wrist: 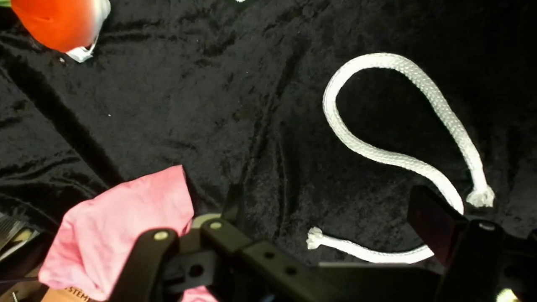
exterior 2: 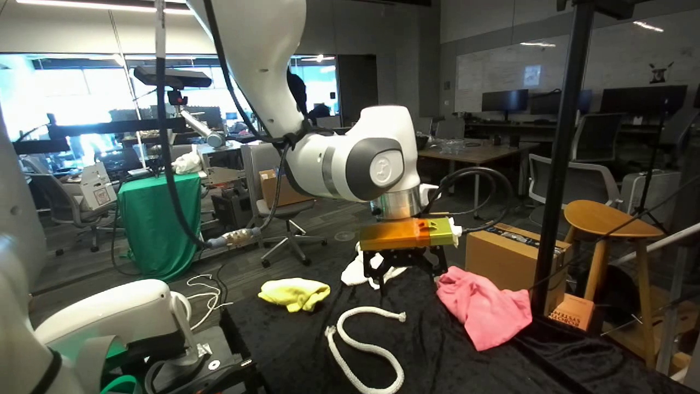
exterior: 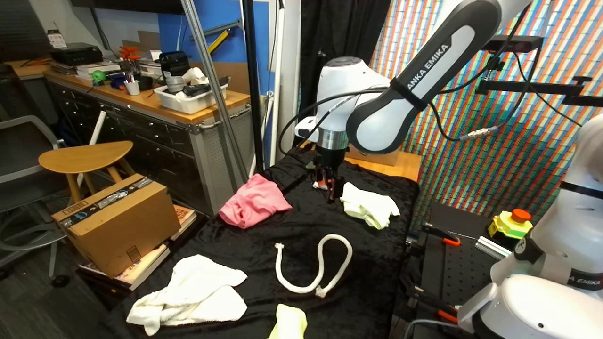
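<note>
The robot arm [exterior: 438,75] arched over the black-draped bench [exterior: 372,263] and pointed downward. Its end effector [exterior 2: 410,280] hung, spread wide, near a white rope [wrist: 381,156].

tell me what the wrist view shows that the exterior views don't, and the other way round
Only the wrist view: a clear look at a rounded orange object with a white edge, and the open black two-fingered tool hiding part of the long white braided rope.

Only the exterior views: the white jointed robot arm and the wooden stool with a rounded seat.

Both share: the rope and tool, the crumpled pink cloth, and the black velvety table covering.
</note>
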`<state>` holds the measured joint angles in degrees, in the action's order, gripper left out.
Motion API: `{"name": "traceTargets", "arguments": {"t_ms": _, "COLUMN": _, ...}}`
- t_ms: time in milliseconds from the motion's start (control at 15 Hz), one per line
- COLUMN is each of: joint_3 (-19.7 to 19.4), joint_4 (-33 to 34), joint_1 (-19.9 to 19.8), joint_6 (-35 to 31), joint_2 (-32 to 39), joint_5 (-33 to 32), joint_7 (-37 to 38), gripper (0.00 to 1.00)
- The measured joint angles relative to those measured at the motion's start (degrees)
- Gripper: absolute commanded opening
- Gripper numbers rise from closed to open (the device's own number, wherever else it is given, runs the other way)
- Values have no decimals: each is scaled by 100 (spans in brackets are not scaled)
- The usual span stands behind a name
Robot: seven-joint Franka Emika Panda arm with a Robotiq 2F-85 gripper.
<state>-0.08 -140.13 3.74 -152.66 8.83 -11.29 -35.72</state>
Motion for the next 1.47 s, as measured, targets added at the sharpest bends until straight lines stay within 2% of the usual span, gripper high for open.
{"name": "traceTargets", "arguments": {"t_ms": 533, "joint_3": 193, "joint_4": 9, "joint_1": 92, "joint_6": -787, "joint_2": 811, "joint_5": -802, "joint_7": 793, "gripper": 100}}
{"name": "traceTargets", "arguments": {"t_ms": 933, "joint_3": 188, "joint_4": 71, "joint_1": 572, "joint_6": -1301, "joint_2": 1426, "joint_5": -1270, "joint_7": 1639, "gripper": 100}}
{"name": "traceTargets", "arguments": {"t_ms": 1467, "joint_3": -207, "joint_4": 450, "joint_1": 1200, "joint_6": -1691, "joint_2": 2218, "joint_5": -1392, "joint_7": 2148, "gripper": 100}}
